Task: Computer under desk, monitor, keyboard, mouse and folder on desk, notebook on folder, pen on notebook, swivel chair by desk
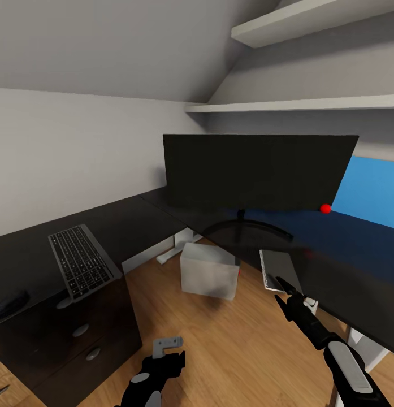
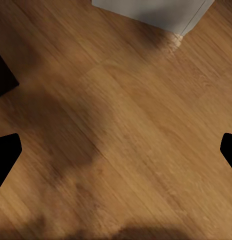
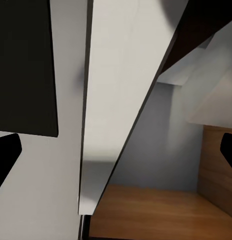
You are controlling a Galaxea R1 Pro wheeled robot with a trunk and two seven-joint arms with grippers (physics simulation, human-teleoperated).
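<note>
My right fingers (image 1: 285, 289), spread apart, reach the thin grey notebook (image 1: 279, 269) overhanging the black counter (image 1: 343, 277) edge (left fingers (image 1: 169, 348) also apart); a clumsy nudge could tip it floorward.

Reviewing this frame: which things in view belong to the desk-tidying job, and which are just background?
Job:
desk
monitor
keyboard
mouse
computer on the floor under the desk
notebook at the desk edge, by the right gripper

Background:
wall shelves
blue panel behind the monitor
wood floor
left gripper, over the floor
</note>
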